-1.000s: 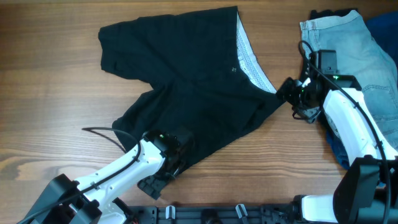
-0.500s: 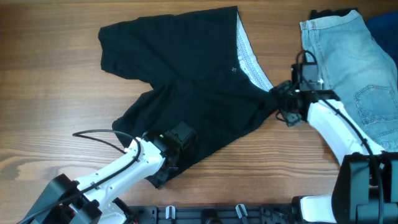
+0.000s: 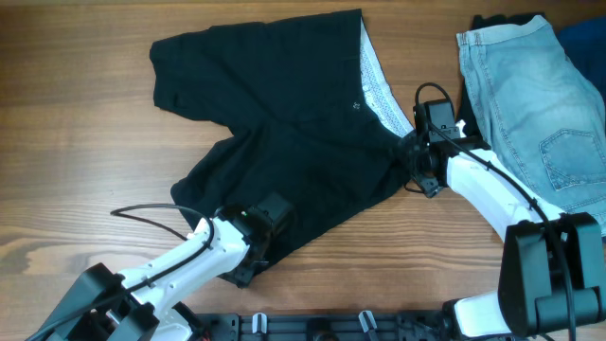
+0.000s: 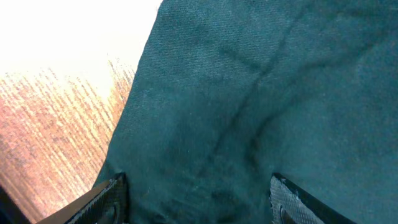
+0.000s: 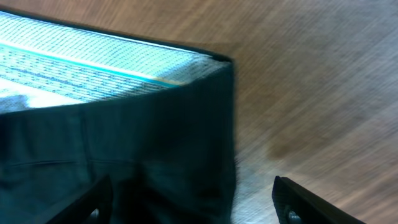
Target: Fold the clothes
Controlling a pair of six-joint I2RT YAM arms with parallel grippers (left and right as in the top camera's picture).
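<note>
**Black shorts spread flat, both grippers wide at opposite edges, nothing gripped**

Black fabric shorts (image 3: 284, 123) lie spread and skewed across the middle of the wooden table (image 3: 76, 189). The waistband faces the right side, its whitish patterned lining (image 5: 93, 68) showing. The two legs point left and lower-left.

The left gripper (image 4: 199, 199) sits over the lower leg near its hem. Its jaws stand wide with cloth between the tips, and no pinch is visible. The right gripper (image 5: 193, 199) is low over the near waistband corner, jaws also wide and holding nothing.

Risks, as a judgement:
- **Left gripper:** it may take only the top layer, or bunch a wrinkle instead of the hem. The leg would then slide and the fold come out crooked.
- **Right gripper:** it may catch only the lining lip or slip off the corner onto bare wood. The waistband would then peel open.
- **Uneven pull:** the shorts already lie at an angle, so it could twist them further.
- **Right arm:** it is near the light-blue denim garment (image 3: 530, 95) and could drag it. The dark blue cloth (image 3: 582, 38) sits just beyond.

No readable brand, label or writing. The lining shows a fine dotted print with a teal stripe. A small pale dot (image 3: 357, 105) on the front is too small to identify.
</note>
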